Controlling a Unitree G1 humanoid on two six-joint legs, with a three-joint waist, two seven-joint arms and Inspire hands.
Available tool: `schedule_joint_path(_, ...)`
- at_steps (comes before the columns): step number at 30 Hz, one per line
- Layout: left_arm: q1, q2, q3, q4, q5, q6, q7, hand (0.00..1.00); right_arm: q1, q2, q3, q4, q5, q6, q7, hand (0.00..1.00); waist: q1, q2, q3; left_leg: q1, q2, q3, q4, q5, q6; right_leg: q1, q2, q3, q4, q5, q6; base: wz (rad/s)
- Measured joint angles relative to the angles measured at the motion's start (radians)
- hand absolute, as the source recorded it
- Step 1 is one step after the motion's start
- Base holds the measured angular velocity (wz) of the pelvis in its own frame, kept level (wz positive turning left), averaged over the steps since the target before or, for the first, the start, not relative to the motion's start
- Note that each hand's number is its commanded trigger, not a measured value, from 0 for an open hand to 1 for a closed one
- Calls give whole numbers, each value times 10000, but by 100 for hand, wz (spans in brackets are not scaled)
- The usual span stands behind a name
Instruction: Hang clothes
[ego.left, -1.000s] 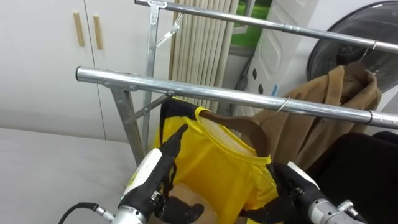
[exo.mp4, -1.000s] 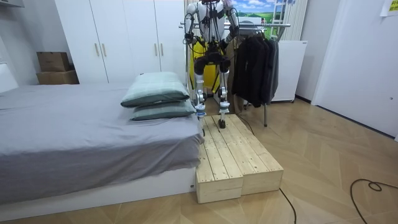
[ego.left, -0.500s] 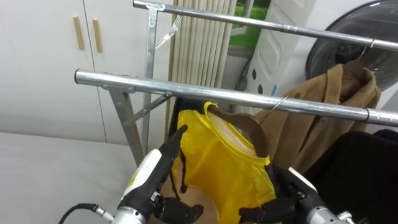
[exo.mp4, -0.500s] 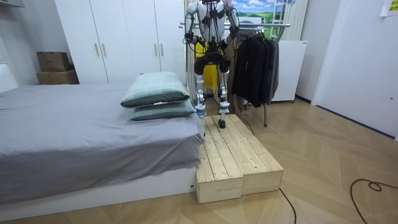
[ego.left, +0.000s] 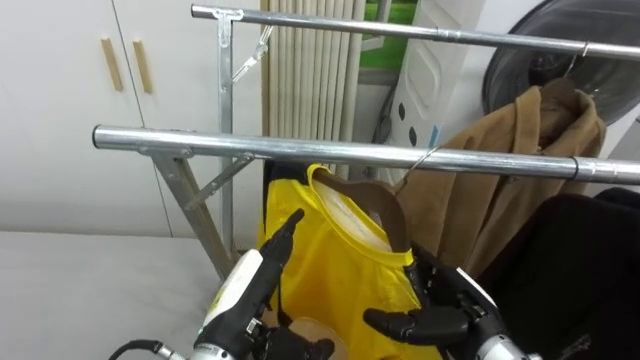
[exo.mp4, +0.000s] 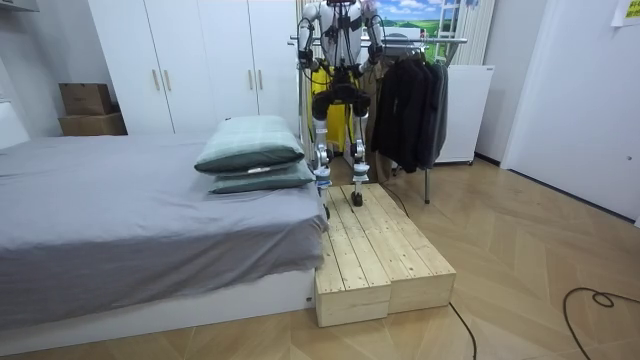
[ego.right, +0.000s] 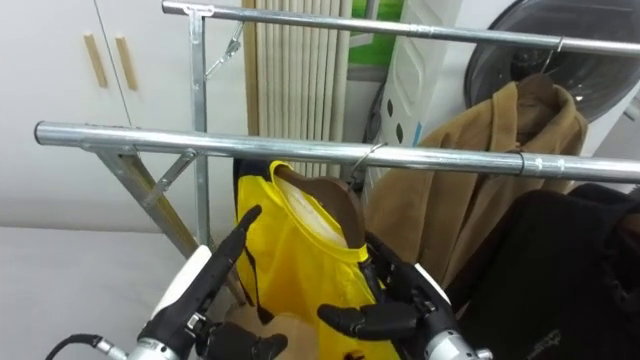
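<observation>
Bedroom with white wardrobes; I stand on the wooden platform (exo.mp4: 370, 245) beside the bed (exo.mp4: 120, 210), facing the clothes rack's front rail (ego.left: 300, 150).

The yellow shirt (ego.left: 330, 270) hangs on a wooden hanger (ego.left: 375, 200) just under the front rail, its wire hook at the rail; my right hand (ego.left: 430, 322) lies below the rail against the shirt's lower front, fingers straight, gripping nothing; my left hand (ego.left: 290, 347) sits low under the rail, and it holds nothing; a tan coat (ego.left: 500, 190) hangs behind the front rail.

Yellow shirt (ego.right: 300, 262) below steel rail (ego.right: 200, 141)
</observation>
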Motion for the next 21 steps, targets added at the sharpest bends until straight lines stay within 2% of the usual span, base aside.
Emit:
schedule_joint_path(3,92,-14,-1,0,1,0,-3,0,0,163,2,1,281,0,117,0,-100,3,3,19,-4,60,1,0,0,-1,6,44,1,1,1,-4)
schedule_joint_path(12,113,-142,-149,0,-10,-81,21,0,0,265,5,-11,1460,0,156,0,-92,27,18,27,-3,86,-10,0,0,-2,10,67,7,0,2,-1)
schedule_joint_path(21,115,-248,-195,29,-20,-93,8,0,0,515,8,-202,1558,0,145,0,-91,54,38,15,-4,112,-20,0,0,-41,11,74,10,0,2,0)
